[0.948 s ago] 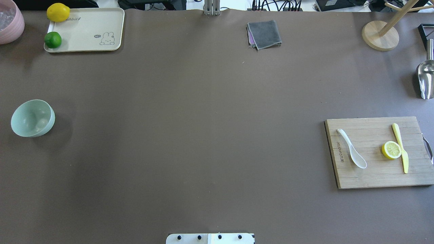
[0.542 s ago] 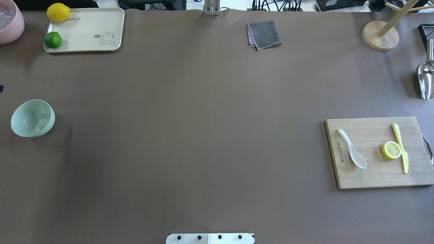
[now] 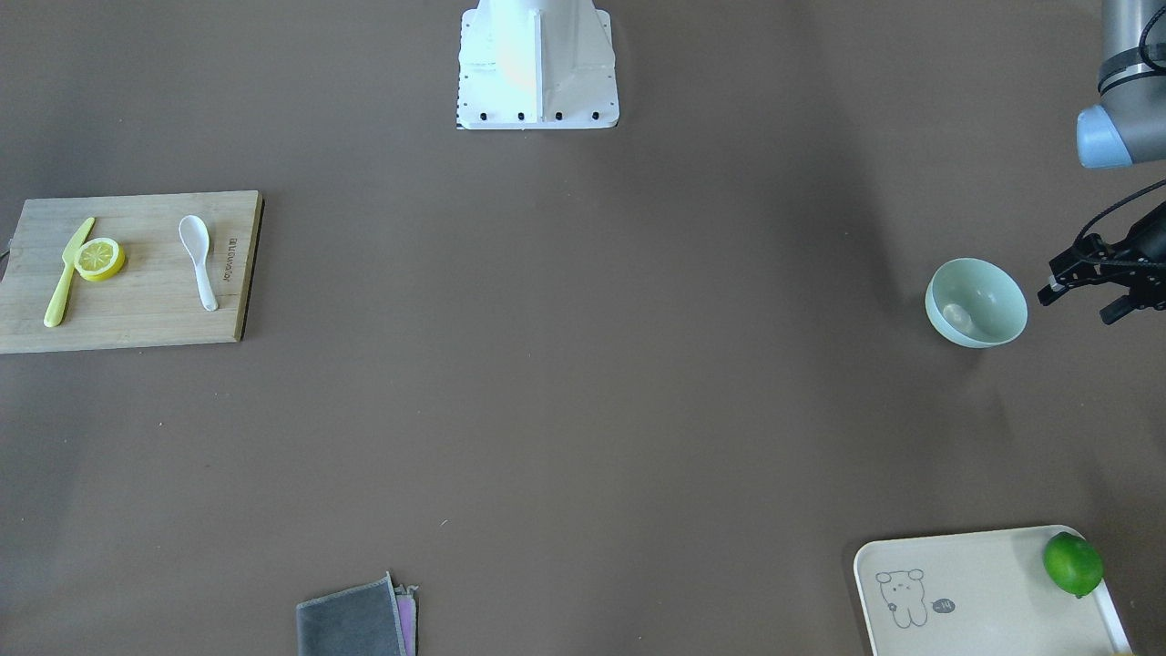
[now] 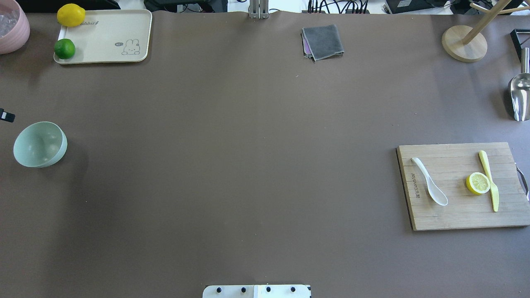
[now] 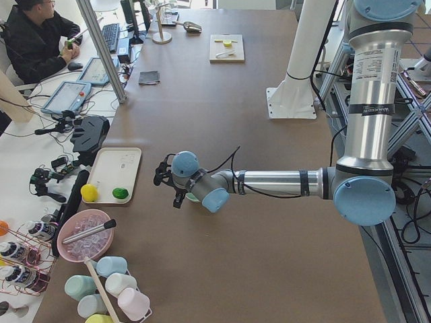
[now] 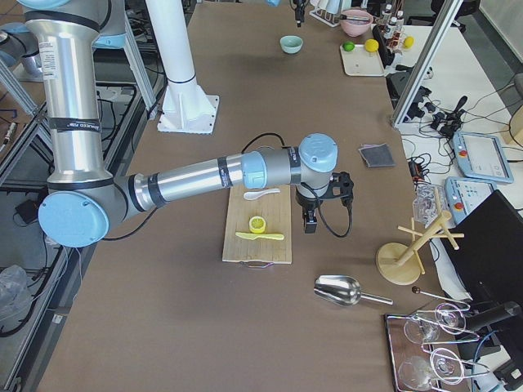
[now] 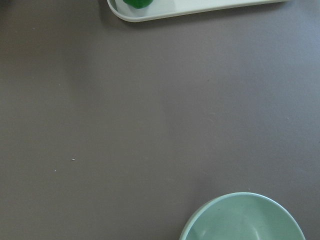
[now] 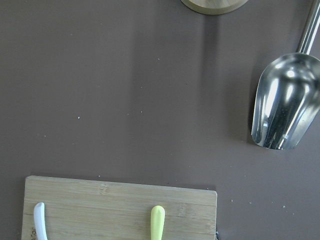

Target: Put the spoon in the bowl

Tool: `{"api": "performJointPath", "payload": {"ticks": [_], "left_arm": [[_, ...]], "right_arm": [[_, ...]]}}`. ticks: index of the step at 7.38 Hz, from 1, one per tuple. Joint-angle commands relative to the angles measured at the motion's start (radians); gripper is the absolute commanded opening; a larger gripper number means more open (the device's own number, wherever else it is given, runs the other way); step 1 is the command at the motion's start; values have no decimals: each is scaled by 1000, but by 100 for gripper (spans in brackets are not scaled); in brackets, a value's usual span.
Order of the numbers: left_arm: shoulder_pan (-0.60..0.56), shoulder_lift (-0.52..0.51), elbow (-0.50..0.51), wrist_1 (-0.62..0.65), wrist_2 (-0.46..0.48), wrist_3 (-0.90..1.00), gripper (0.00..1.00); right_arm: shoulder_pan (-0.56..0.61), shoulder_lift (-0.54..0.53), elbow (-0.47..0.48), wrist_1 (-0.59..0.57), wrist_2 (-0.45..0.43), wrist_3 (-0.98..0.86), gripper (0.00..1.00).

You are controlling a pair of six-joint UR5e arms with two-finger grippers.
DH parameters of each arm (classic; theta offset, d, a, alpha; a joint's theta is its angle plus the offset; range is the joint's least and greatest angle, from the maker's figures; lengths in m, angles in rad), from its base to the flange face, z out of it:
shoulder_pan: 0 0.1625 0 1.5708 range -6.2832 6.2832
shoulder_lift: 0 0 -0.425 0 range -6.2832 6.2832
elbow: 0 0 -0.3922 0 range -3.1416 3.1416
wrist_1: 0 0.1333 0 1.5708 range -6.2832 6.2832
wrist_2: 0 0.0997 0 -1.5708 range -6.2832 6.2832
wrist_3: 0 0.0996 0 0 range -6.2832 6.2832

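Note:
The white spoon [image 4: 430, 182] lies on a wooden cutting board [image 4: 463, 217] at the right of the table, scoop toward the robot; it also shows in the front view [image 3: 198, 260]. Its handle tip shows in the right wrist view [image 8: 39, 220]. The mint-green bowl [image 4: 40, 144] stands upright at the far left and shows in the front view [image 3: 976, 302] and the left wrist view [image 7: 243, 217]. My left gripper [image 3: 1080, 304] hovers just beside the bowl, open and empty. My right gripper [image 6: 310, 216] hangs beyond the board's far edge; it is open.
A yellow knife [image 4: 490, 182] and a lemon half [image 4: 478, 183] share the board. A cream tray [image 4: 107, 41] with a lime and a lemon is at the back left, beside a pink bowl [image 4: 12, 25]. A grey cloth [image 4: 323, 41], a wooden stand [image 4: 463, 43] and a metal scoop [image 4: 519, 95] lie at the back.
The tip of my left gripper has come into the overhead view at the left edge, just behind the bowl. The spoon and bowl have not moved.

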Motion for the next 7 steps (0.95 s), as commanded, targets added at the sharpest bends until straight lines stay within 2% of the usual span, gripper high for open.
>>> {"api": "performJointPath", "payload": {"ticks": [1, 6, 7], "left_arm": [[61, -1, 33, -2, 0, -2, 98], [110, -1, 74, -1, 0, 0, 98], [118, -1, 83, -2, 0, 1, 88]], "right_arm": [[-13, -16, -7, 8, -27, -2, 100], [-161, -15, 0, 8, -4, 17, 100], [-189, -7, 1, 10, -4, 32, 100]]}}
